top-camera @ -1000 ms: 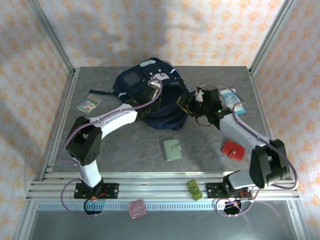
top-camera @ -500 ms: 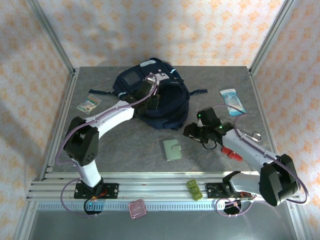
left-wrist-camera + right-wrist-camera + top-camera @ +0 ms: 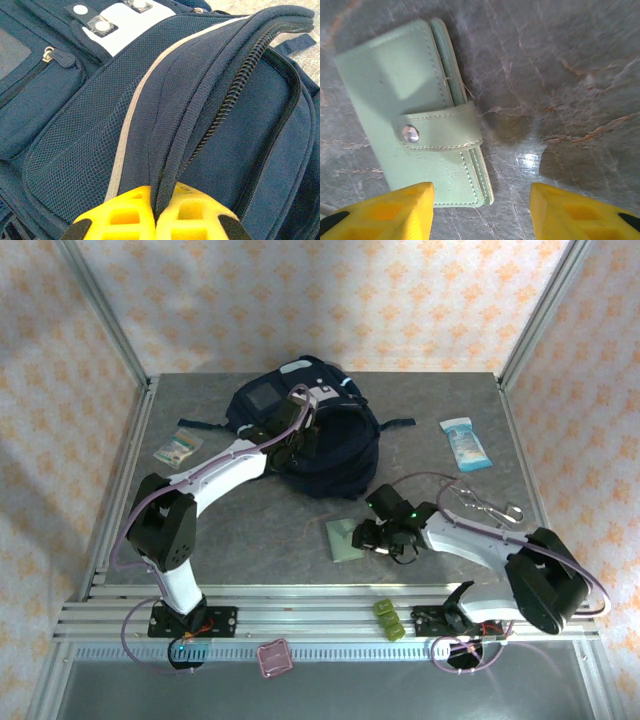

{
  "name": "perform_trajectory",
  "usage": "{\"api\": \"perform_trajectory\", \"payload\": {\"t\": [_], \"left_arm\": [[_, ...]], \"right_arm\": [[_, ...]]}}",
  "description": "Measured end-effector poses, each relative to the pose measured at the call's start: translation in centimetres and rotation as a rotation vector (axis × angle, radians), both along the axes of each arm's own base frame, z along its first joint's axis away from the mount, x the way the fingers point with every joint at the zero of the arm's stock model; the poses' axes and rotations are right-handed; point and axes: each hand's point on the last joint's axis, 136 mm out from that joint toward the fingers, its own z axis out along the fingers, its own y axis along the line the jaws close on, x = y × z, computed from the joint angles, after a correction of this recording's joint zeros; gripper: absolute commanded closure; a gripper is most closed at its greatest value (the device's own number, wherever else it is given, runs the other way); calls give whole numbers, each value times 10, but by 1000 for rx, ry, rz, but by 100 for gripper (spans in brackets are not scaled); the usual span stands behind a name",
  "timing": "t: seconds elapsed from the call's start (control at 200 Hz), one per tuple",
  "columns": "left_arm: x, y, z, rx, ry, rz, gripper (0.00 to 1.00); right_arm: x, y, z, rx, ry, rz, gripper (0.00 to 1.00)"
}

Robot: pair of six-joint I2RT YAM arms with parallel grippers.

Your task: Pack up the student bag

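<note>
Judging by what lies on the table (image 3: 230, 530), you are early in the packing. The student bag (image 3: 340, 455) sits at the back centre, while the green wallet (image 3: 395, 95), a tissue pack (image 3: 465, 443), a key clip (image 3: 488, 508) and a small colourful packet (image 3: 178, 447) lie loose outside it (anything already inside is hidden). Your left gripper (image 3: 156, 212) reaches over the bag, fingers pressed together on a fabric fold beside the zipper, seemingly holding the opening up. Your right gripper (image 3: 480, 210) points down just over the wallet, fingers spread and holding nothing.
</note>
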Motion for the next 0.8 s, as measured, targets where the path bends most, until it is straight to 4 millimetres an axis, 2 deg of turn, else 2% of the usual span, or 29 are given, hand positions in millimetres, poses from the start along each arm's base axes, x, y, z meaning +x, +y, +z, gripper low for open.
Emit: {"api": "perform_trajectory", "payload": {"t": [0.14,0.23,0.34,0.4,0.466,0.581,0.801], "left_arm": [[0,-1,0,-15,7,-5,100],[0,-1,0,-22,10,-7,100],[0,-1,0,-28,13,-3,100],[0,-1,-1,-32,14,-2,100],[0,-1,-1,-35,15,1,100],[0,-1,-1,-38,16,2,100],[0,0,-1,-44,19,2,100]], "right_arm": [[-4,7,-13,-32,18,11,48],[-3,9,-13,-52,11,8,51],[-3,6,-16,-112,12,6,63],[-3,5,-17,-146,14,3,74],[-2,12,-18,-163,4,16,86],[3,27,-16,-158,-24,37,100],[5,29,-14,-173,-45,24,100]]}}
